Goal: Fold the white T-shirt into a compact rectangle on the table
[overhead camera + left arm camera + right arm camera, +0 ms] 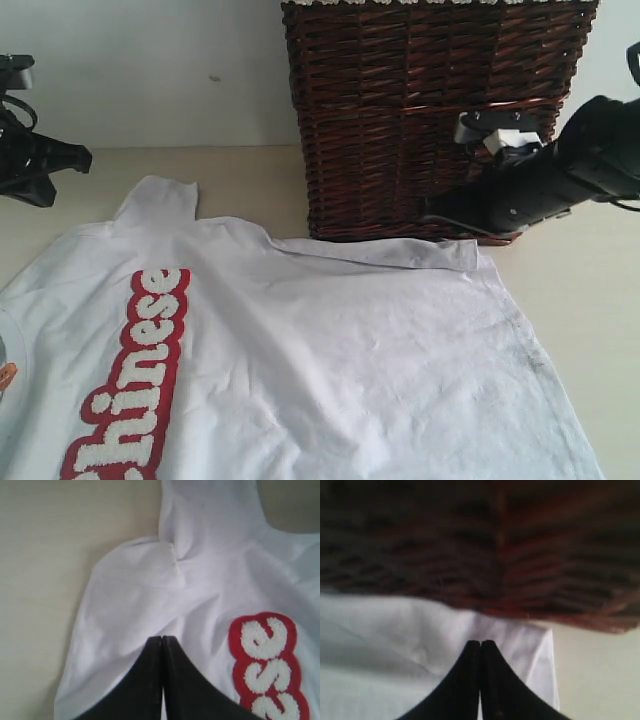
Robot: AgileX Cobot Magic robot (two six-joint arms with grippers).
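The soft white cotton T-shirt (330, 360) lies spread flat on the wide pale cream table (590, 300), filling the near and middle part of it. Its long axis runs across the exterior view: the collar with a small orange tag (6, 376) is at the left edge and the body stretches to the right. The fuzzy white, red-outlined lettering (140, 370) runs crosswise to that, from near to far. One short sleeve (158, 200) points away toward the wall. The shirt's far right corner touches the foot of a dark brown woven wicker basket (400, 120).

The black left gripper (162, 642) hangs over the sleeve area, jaws pressed together with nothing between them. The black right gripper (480, 646) sits over the corner by the basket, jaws likewise together and empty.
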